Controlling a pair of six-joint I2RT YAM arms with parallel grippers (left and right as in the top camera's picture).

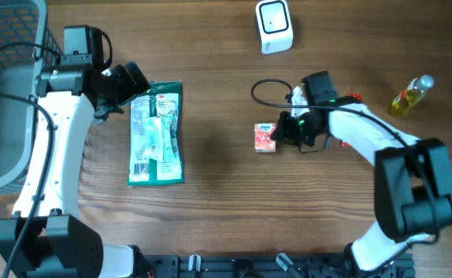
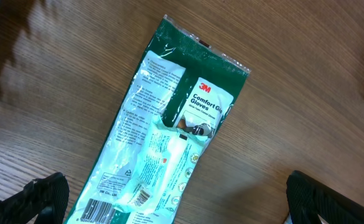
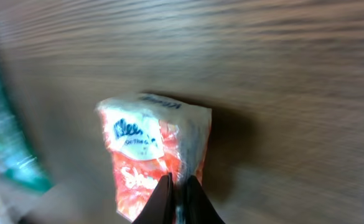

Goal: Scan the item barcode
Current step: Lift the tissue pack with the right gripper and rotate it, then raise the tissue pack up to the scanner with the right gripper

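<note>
Wood-grain surface [image 1: 210,216] fills the overhead view, and on it sits a small red-and-white tissue pack [image 1: 266,137] near the middle, touching the tip of the right pincer [image 1: 287,131], which reaches it from the robot's right. The white scanner [image 1: 273,25] stands at the far edge, almost straight beyond the pack, so the right arm is the nearer one for carrying it there. Over on the left lies a green glove packet [image 1: 158,131], its long axis running from far to near with a barcode at the near end; the left pincer [image 1: 129,85] hovers at its far corner. A grey basket [image 1: 1,181] and a yellow bottle [image 1: 411,95] sit at the two sides

From the left wrist, the left pincer [image 2: 182,202] is spread wide, holding nothing, with the glove packet [image 2: 169,124] slanting between its fingers and below them

From the right wrist, the right pincer [image 3: 178,199] has its fingers pressed together at the near edge of the tissue pack [image 3: 147,155]. It may be nipping a fold of wrapper, but that is too blurred to tell. No barcode shows on the pack's upper face
</note>
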